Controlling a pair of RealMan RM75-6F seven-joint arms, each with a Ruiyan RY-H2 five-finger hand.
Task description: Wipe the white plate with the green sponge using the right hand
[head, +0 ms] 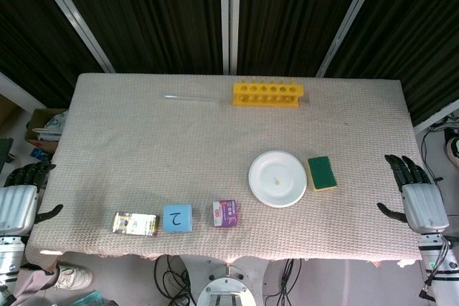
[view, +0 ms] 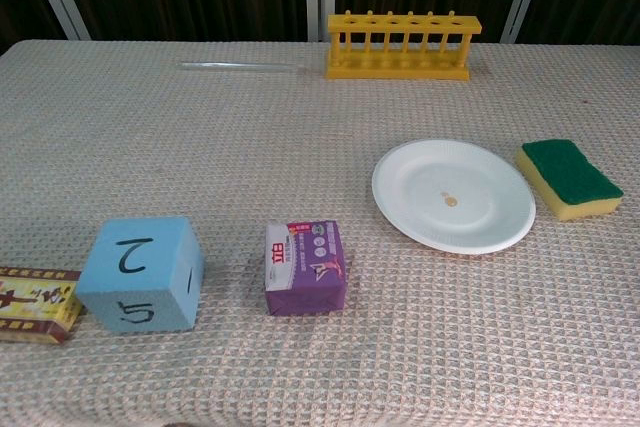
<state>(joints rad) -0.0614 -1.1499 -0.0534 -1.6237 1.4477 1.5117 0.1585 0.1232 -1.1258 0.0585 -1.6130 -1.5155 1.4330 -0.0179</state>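
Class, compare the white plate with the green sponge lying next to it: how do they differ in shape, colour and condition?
The white plate is round and shallow with a raised rim; the green sponge is a thick rectangular block. The plate is white all over, while the sponge has a green top on a yellow base. The plate carries a small yellowish spot near its centre; the sponge's top shows no mark. Both lie flat on the tablecloth, apart and untouched.

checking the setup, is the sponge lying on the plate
No, the sponge lies on the cloth just beside the plate, not on it.

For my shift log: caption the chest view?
Green sponge lies right of the stained white plate, untouched; no hand visible.
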